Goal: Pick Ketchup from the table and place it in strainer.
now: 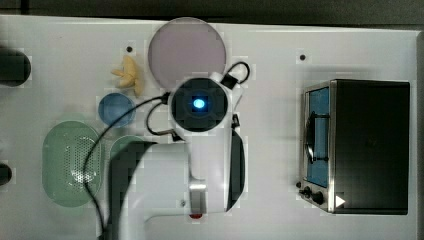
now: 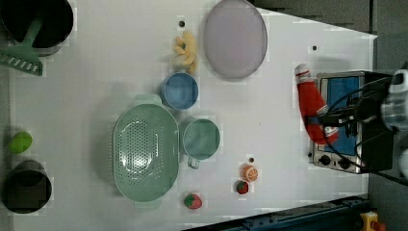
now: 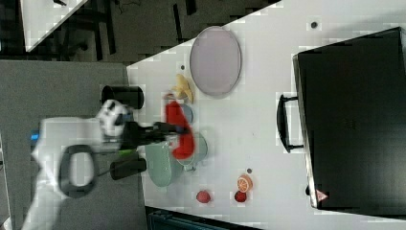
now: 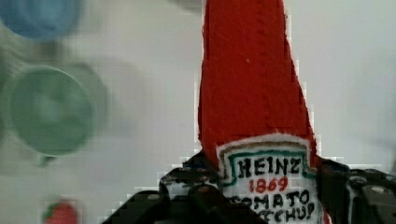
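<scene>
Wrist view — gripper [image 4: 261,196] fingers pinch the ketchup [image 4: 252,93], label reading "HEINZ 1869 TOMATO KETCHUP".

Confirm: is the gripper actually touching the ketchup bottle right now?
Touching. In the wrist view the gripper clamps the ketchup bottle at its white label, fingers pressed against both sides.

Arm raised above the table; fingers [image 4: 327,186] clamped around ketchup [image 4: 252,93]
</scene>
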Robot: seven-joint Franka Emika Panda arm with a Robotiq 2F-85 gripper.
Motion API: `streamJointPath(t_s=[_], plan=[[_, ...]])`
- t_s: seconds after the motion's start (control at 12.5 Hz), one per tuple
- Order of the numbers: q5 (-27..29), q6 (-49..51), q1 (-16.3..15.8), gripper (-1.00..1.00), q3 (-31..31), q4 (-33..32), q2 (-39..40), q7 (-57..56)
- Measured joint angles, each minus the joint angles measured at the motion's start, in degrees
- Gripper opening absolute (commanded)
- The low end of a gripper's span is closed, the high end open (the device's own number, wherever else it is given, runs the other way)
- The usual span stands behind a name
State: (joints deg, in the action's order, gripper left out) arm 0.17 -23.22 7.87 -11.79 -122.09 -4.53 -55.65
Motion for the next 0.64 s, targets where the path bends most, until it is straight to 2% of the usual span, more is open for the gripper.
streamJointPath(t_s=[0.24,0.64], plan=[[2.3,4.1,-0.3,0.20,-4.2,5.9,-1.2,3.8],[3.7,3.1,-2.0,0.20,-17.2,4.8,1.6,21.3]])
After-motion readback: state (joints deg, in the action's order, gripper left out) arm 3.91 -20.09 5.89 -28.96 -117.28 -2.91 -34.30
